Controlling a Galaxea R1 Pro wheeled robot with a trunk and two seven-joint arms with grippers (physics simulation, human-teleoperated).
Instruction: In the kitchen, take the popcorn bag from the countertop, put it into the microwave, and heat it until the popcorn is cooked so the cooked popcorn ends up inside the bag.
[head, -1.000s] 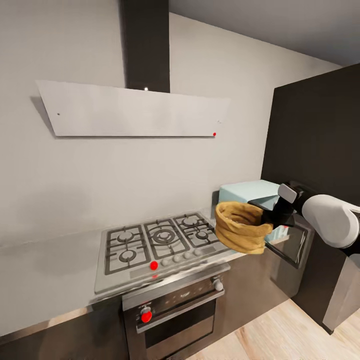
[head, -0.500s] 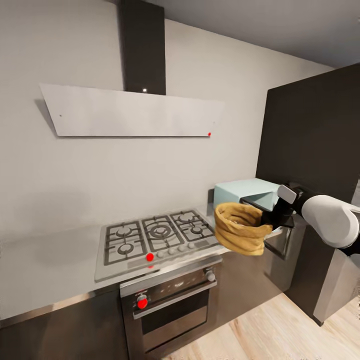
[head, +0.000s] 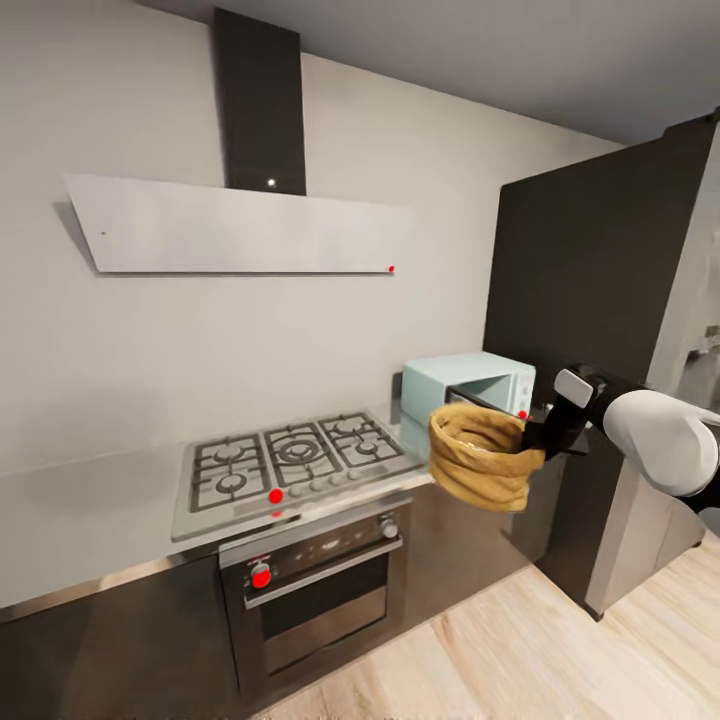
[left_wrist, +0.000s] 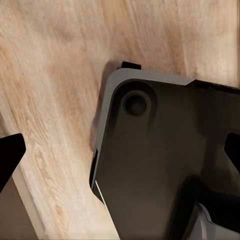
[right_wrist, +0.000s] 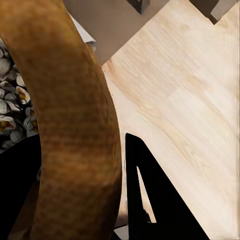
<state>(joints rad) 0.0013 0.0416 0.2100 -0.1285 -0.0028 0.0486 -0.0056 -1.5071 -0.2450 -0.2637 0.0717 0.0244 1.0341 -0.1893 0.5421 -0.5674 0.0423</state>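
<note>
In the head view the crumpled golden-tan popcorn bag (head: 478, 457) hangs in the air in front of the counter's right end, mouth upward. My right gripper (head: 533, 440) is shut on the bag's right rim. Just behind it the pale-blue microwave (head: 466, 380) stands on the grey countertop (head: 90, 515), its front showing a dark cavity. The right wrist view shows the bag's wall (right_wrist: 70, 110) pinched between dark fingers (right_wrist: 147, 195), with pale popcorn (right_wrist: 10, 117) inside. My left gripper (left_wrist: 120, 152) is open, pointing down at the wood floor (left_wrist: 55, 75) beside my dark base (left_wrist: 160, 160).
A steel gas hob (head: 290, 460) sits in the countertop above a black built-in oven (head: 310, 590). A white angled hood (head: 240, 225) hangs on the wall. A tall fridge with a dark side (head: 590, 290) rises right of the microwave. Wood floor (head: 520, 660) lies in front.
The whole view has shifted: the kitchen sits further left and looks smaller, so the camera has moved. Bag and right arm keep their place in the picture.
</note>
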